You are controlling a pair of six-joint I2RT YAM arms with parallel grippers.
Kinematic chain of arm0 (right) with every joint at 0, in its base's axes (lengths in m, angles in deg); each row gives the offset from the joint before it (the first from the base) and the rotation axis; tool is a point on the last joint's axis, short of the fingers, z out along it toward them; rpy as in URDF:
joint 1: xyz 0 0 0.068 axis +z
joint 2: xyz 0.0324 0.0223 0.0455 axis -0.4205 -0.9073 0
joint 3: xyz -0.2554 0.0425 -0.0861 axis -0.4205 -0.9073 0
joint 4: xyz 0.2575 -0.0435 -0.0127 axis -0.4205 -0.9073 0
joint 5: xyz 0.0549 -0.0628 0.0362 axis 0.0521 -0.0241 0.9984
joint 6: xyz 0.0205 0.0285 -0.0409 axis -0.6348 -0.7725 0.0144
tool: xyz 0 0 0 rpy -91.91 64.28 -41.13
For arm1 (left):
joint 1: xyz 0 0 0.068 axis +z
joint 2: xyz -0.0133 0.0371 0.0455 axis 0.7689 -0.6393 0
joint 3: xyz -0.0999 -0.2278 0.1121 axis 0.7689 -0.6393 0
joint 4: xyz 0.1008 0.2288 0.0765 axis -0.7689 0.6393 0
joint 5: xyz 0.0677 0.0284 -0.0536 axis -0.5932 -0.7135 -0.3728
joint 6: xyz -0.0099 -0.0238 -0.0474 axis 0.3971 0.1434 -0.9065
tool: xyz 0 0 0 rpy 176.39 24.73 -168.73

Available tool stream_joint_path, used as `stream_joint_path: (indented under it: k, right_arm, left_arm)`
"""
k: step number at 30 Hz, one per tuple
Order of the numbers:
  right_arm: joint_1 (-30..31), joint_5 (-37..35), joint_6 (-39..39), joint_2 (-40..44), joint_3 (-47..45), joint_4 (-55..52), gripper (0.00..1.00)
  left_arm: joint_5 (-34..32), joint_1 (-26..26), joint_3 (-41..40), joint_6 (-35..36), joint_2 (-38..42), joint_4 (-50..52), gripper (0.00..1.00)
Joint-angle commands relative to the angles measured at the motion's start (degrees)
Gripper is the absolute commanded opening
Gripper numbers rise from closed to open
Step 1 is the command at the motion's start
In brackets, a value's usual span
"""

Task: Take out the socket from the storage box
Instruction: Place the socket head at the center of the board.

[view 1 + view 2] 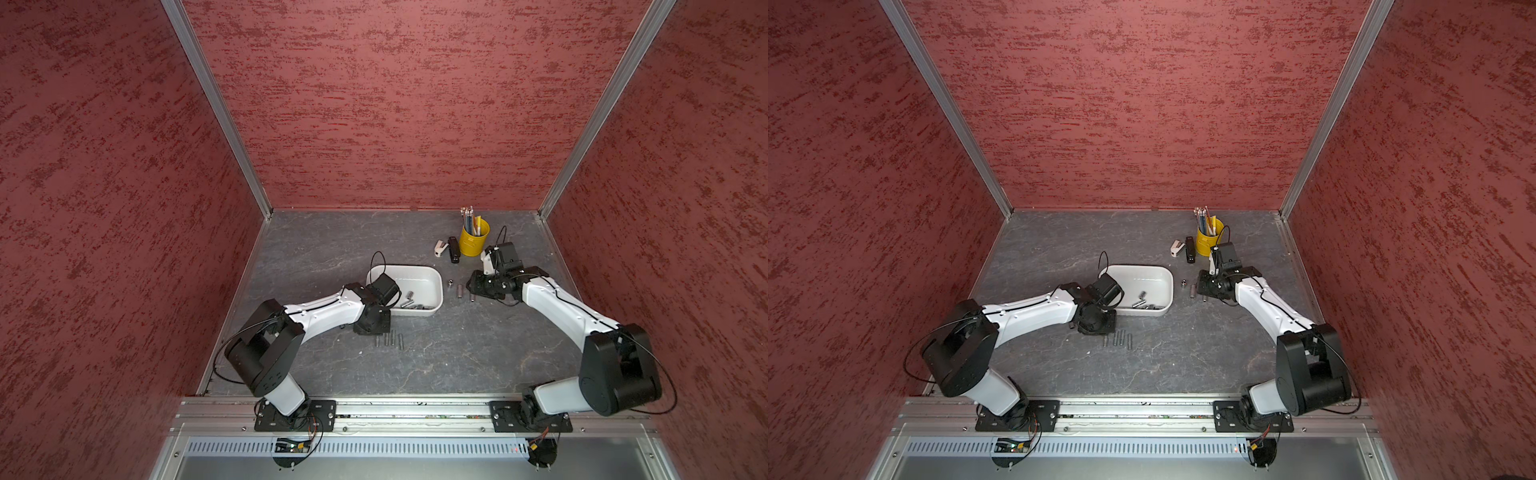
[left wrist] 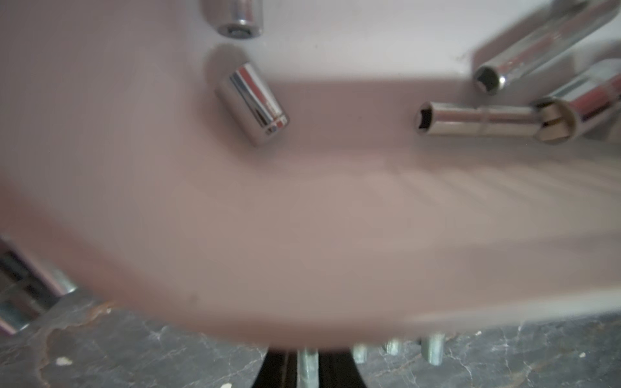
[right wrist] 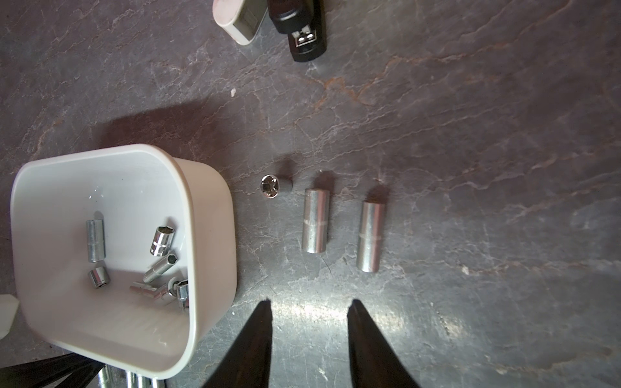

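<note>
The white storage box sits mid-table with several chrome sockets loose inside. My left gripper points down at the table just in front of the box's near wall. Its black fingers are shut on a thin socket, beside a row of three sockets on the table. In both top views the wrist hides those fingertips. My right gripper hangs open and empty to the right of the box.
Just beyond the right gripper, a short upright socket and two long sockets are on the table. A yellow pencil bucket, a black stapler and a white stapler stand at the back right. Red walls enclose three sides.
</note>
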Motion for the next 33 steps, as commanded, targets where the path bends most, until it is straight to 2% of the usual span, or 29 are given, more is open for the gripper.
stream_joint_path:
  k: [1,7,10,12,16,28,33]
  right_arm:
    - [0.3,0.5,0.3,-0.6,-0.5,0.7,0.4]
    - [0.3,0.7,0.4,-0.6,-0.6,0.8,0.4]
    - [0.3,0.7,0.3,-0.6,-0.7,0.8,0.4]
    - [0.3,0.7,0.2,-0.6,-0.7,0.8,0.4]
    - [0.3,0.9,0.2,-0.6,-0.8,0.7,0.4]
    - [0.3,1.5,0.2,-0.6,-0.5,0.5,0.41]
    - [1.0,1.5,0.3,-0.2,0.6,-1.0,0.4]
  left_arm:
    - [-1.0,-0.2,1.8,0.2,-1.3,-2.3,0.03]
    - [-0.8,-0.2,1.8,0.1,-2.9,-3.2,0.05]
    - [-1.1,-0.2,1.5,0.1,-2.7,-2.8,0.14]
    - [-1.2,-0.2,1.2,0.2,-2.5,-2.7,0.23]
    - [-1.0,-0.3,0.9,0.1,-2.0,-2.5,0.29]
    - [-1.7,-0.5,1.7,0.2,2.2,0.7,0.33]
    - [-3.5,-0.6,2.7,0.3,6.6,4.9,0.34]
